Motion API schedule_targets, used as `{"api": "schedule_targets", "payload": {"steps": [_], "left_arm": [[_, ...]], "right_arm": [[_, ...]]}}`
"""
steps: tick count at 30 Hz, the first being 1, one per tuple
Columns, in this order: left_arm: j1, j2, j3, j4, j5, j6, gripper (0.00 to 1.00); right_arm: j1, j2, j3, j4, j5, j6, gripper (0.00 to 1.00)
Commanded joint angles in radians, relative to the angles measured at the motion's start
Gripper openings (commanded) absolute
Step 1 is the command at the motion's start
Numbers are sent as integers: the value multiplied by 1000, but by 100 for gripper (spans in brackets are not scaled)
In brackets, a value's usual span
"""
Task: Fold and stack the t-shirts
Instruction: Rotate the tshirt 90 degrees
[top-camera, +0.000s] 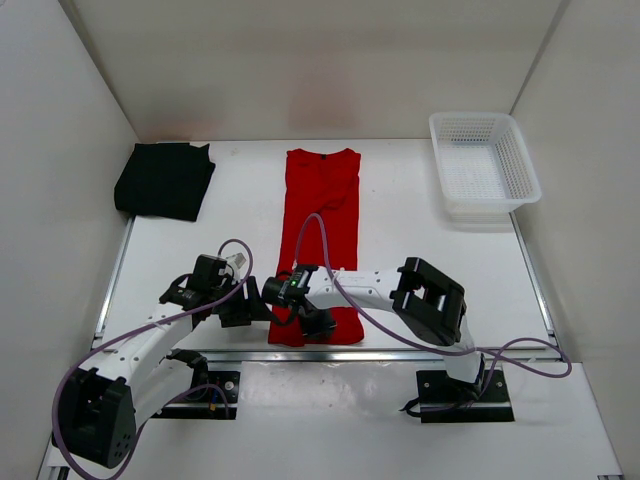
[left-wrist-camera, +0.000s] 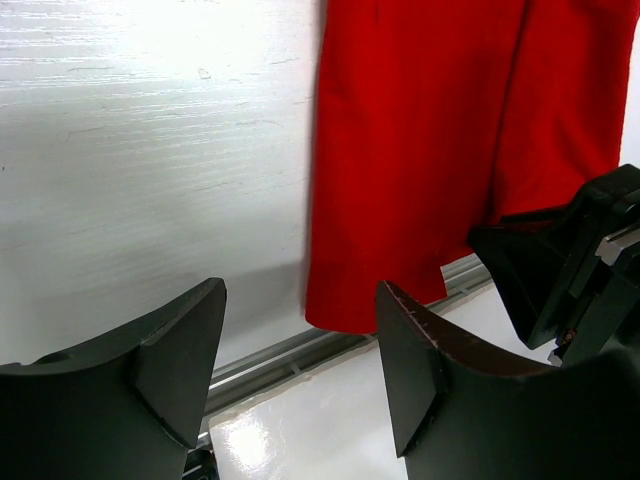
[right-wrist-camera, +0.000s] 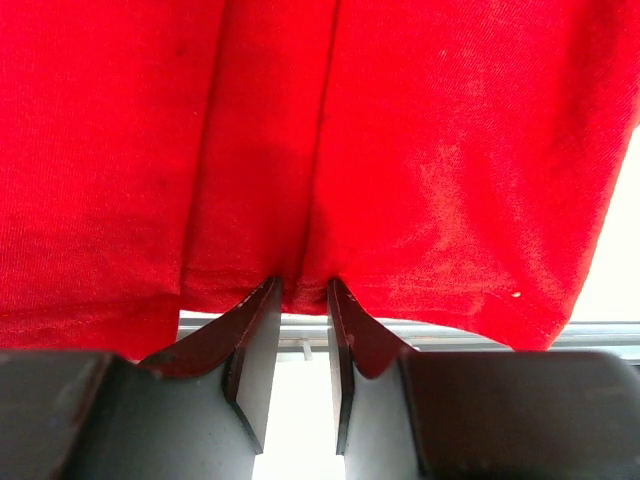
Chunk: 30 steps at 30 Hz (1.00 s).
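The red t-shirt (top-camera: 320, 230) is laid flat on the table (top-camera: 430, 270) as a long strip folded lengthwise. Its hem is turned toward the fingers of both arms and its collar lies at the end far from them.

The fingers (right-wrist-camera: 255, 340) of the right gripper (right-wrist-camera: 302, 290) are set narrow, with only a slim gap between them. Their tips are placed right at the hem of the red t-shirt (right-wrist-camera: 400, 150), where a lengthwise crease meets the edge. Whether the cloth is pinched between the tips cannot be told. The near rail (right-wrist-camera: 600, 335) is seen just below the hem, beside the fingers.

The fingers (left-wrist-camera: 175, 360) of the left gripper (left-wrist-camera: 300, 300) are held wide apart, with nothing between them. The near left corner of the red t-shirt (left-wrist-camera: 420, 150) is seen just beyond and slightly to the right of the fingertips, apart from them. The right gripper (left-wrist-camera: 570, 270) is seen close by on their right.

From above, the left gripper (top-camera: 255, 305) is found just beside the strip's left edge and the right gripper (top-camera: 315, 322) over its hem.

A folded black t-shirt (top-camera: 165, 180) is lying well beyond the left fingers, at the far left. A white basket (top-camera: 490, 207) is placed well apart from the right fingers, at the far right.
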<state>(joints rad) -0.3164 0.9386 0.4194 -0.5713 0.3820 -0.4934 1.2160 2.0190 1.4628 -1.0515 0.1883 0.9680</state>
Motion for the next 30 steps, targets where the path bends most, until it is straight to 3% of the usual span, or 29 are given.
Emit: {"api": "schedule_targets", "payload": {"steps": [1,7,18,23,30], "left_arm": [[-1,-1,1,13,11,7,72],[-1,2,4,7,12,15,72],[-3,0,9,5,14,12,72],[-1,-4,2,4,20,12,72],[3,-3,2,8,18,10,72]], "right_arm": [[5,-8,18,-18,7,11,23],[7,-38,2,-13,20,20,19],[-13,-181,-185,123,-3,51,14],[-12,-192,-183,125,11,57,0],[-7,-180,-105,65,34,54,0]]}}
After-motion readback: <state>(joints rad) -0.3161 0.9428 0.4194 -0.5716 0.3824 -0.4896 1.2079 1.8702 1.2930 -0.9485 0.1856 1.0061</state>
